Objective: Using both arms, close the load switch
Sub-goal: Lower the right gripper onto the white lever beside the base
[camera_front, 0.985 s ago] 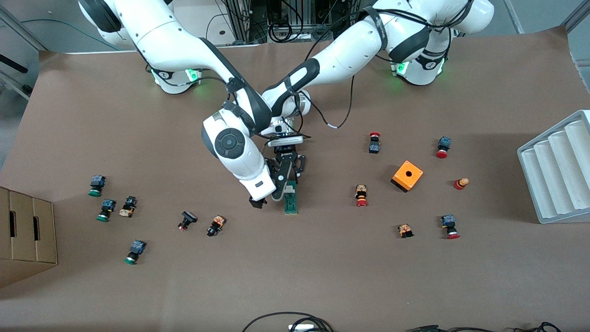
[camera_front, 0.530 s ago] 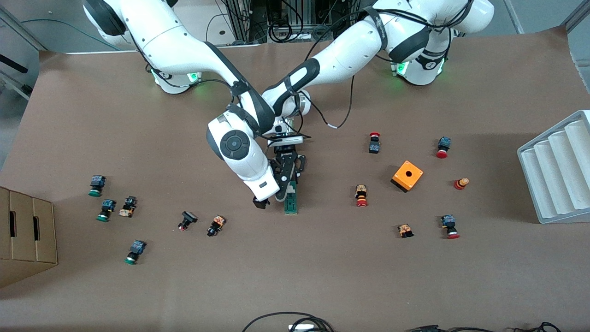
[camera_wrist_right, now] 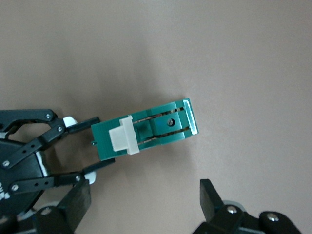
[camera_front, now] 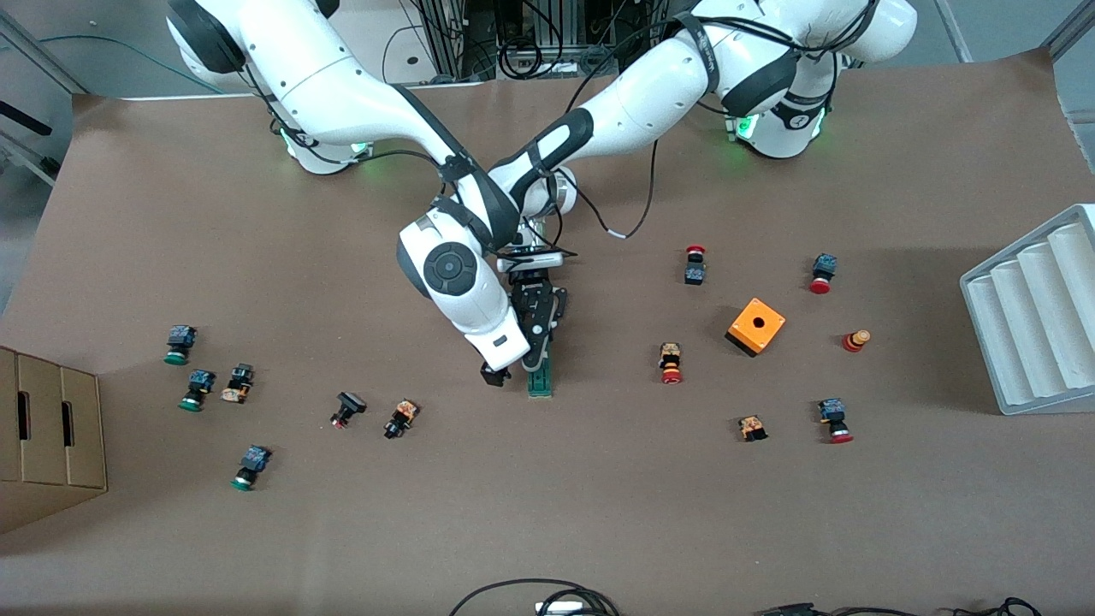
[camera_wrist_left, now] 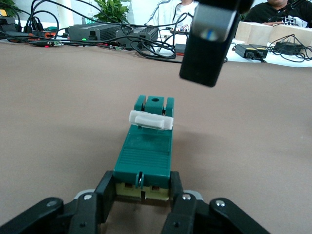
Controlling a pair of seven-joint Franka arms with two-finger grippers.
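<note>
My left claw point(camera_wrist_left: 141, 200) clamped on end of green load switch point(camera_wrist_left: 145, 148), lying mid-surface point(camera_front: 599, 513). My right claw point(camera_wrist_right: 146, 204) spread wide, hovering over switch's white tab point(camera_wrist_right: 122, 138), touching nothing.

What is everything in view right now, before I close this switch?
green rectangular load switch with white tab: one, green, mid-table.
orange cube with a hole: one, orange, toward the left arm's end.
small push-button parts: twelve, green, red, black, orange; six toward each arm's end.
ribbed tray: one, grey-white, left arm's end.
cardboard box: one, brown, right arm's end.
left tool: shut on the switch's end.
right tool: open, over the table beside the switch.
</note>
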